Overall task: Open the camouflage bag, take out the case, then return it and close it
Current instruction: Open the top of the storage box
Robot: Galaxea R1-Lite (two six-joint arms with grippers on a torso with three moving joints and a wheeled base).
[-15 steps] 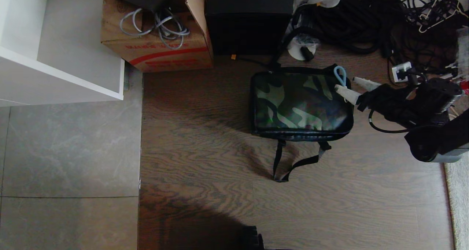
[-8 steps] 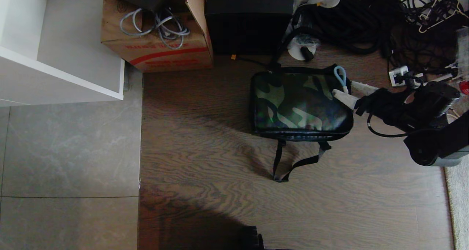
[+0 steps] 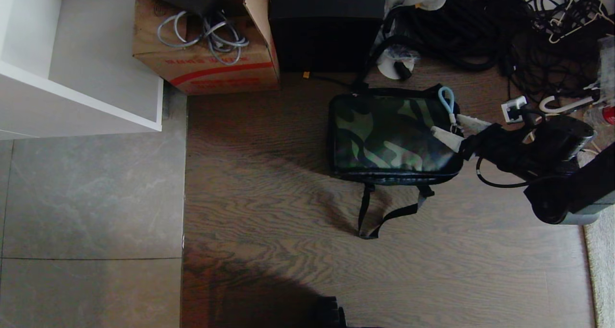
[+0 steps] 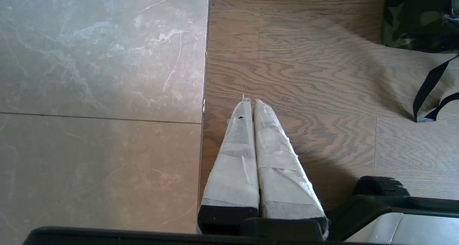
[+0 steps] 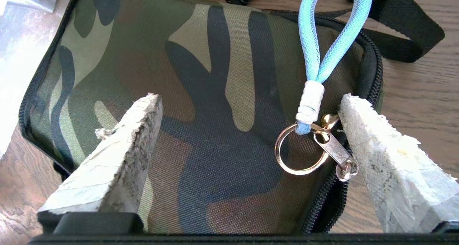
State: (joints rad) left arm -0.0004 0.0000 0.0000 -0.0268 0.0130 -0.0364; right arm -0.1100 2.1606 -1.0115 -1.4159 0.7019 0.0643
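The camouflage bag [image 3: 391, 136] lies zipped shut on the wooden floor, in front of the black cabinet [image 3: 325, 25] and the cardboard box [image 3: 206, 54]; the case is not visible, presumably inside. Over the last second the right gripper [image 3: 454, 128] has advanced onto the bag's right edge, jaws spread wide, now straddling the blue loop [image 5: 328, 40] and metal zipper pull [image 5: 331, 148]. Nothing is gripped yet, so opening has not begun. The left gripper [image 4: 251, 107], jaws pressed together, hangs parked over the floor seam
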